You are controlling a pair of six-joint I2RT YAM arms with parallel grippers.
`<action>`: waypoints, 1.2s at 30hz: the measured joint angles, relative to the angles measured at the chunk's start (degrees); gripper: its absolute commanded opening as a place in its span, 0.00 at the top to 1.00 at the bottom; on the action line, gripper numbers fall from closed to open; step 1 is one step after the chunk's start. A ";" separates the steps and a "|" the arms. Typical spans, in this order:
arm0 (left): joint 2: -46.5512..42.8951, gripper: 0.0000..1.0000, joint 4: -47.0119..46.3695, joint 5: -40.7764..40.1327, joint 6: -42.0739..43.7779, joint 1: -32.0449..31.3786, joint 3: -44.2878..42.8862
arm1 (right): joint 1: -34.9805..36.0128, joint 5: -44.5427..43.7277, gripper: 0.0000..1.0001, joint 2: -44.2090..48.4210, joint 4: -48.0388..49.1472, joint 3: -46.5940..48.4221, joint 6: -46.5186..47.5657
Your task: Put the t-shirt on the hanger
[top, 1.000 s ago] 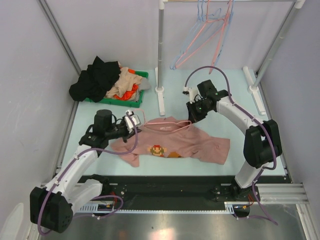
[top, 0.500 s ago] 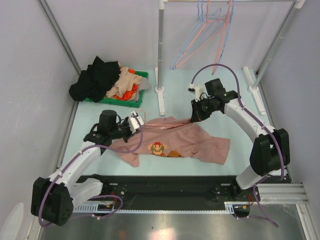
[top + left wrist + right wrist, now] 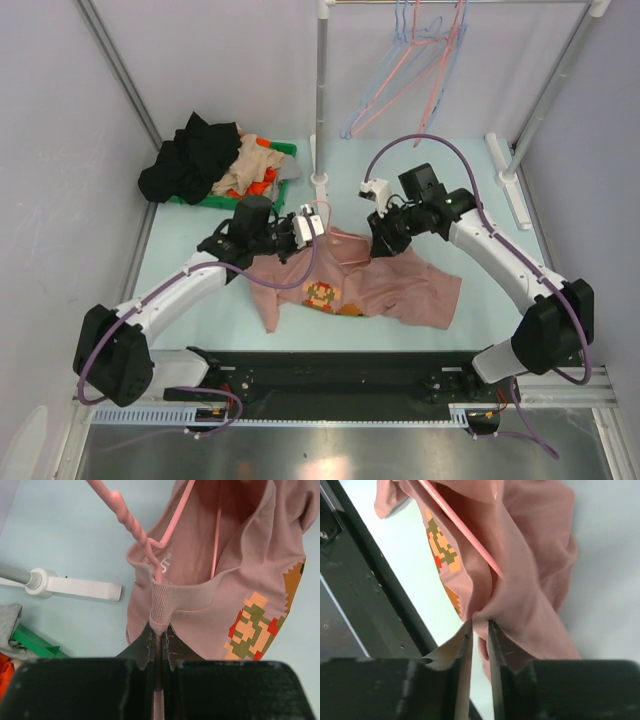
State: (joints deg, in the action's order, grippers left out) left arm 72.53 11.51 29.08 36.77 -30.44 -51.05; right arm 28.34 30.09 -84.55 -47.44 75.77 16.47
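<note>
The left arm has drawn inward since a second ago: the left pincer (image 3: 316, 222) has travelled from the left side of the frame toward the centre, dragging the collar with it. As a result, the t-shirt (image 3: 400, 290) is now bunched narrower on the worktop (image 3: 350, 180).

At upper left a green tray (image 3: 284, 150) holds a heap of clothes. A black garment (image 3: 185, 160) spills over its left rim, with beige and orange clothes (image 3: 250, 170) beside it. At the top of the frame, light-blue and pink hangers (image 3: 400, 70) hang on the rack (image 3: 320, 100).

The t-shirt lies in the middle of the frame, its pixel-art print facing up and its right half spread flat toward the lower right. The hanger (image 3: 118, 502) sits inside the neck opening, its twisted neck and hook poking out through the collar and its thin arms running down under the cloth.

The left pincer is pressed together on the ribbed collar edge, just below where the hanger's neck emerges. The right pincer (image 3: 479, 625) is at the shirt's upper right, with a fold of pink cloth at its tips. Its jaws stand a slit apart, and whether they pinch the fold cannot be told. One hanger arm crosses the cloth just beyond those tips.
</note>
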 measured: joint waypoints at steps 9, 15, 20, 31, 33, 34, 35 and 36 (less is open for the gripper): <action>-0.15 1.00 1.84 3.08 1.36 -0.22 -0.11 | -3.15 0.98 0.23 5.05 -1.07 1.86 8.02; -1.07 1.00 2.67 4.37 1.38 -0.26 -0.11 | 0.50 2.25 0.26 6.23 -1.95 2.38 14.16; -1.07 1.00 2.97 5.57 1.40 -0.26 -0.11 | 4.98 2.34 0.37 4.94 0.94 2.38 17.66; -2.08 1.00 3.28 6.54 1.81 -0.31 -0.11 | 10.49 1.79 0.96 -2.73 10.54 2.38 19.56; -2.36 1.00 3.39 6.88 1.81 -0.31 -0.11 | 10.51 1.73 1.00 -3.06 11.19 2.38 20.04; -2.47 1.00 3.45 6.84 1.84 -0.31 -0.11 | 10.51 1.73 1.00 -3.06 11.28 2.38 19.74; -2.54 0.99 3.48 7.08 1.88 -0.17 -0.11 | 10.51 1.62 1.00 -3.06 11.21 2.38 19.39; -2.67 0.98 3.69 7.21 1.86 0.00 -0.11 | 10.54 1.62 1.00 -3.06 11.21 2.38 19.26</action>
State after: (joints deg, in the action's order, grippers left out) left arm 69.87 15.20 36.29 38.63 -30.44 -51.16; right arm 38.87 31.70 -87.61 -36.23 78.15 35.73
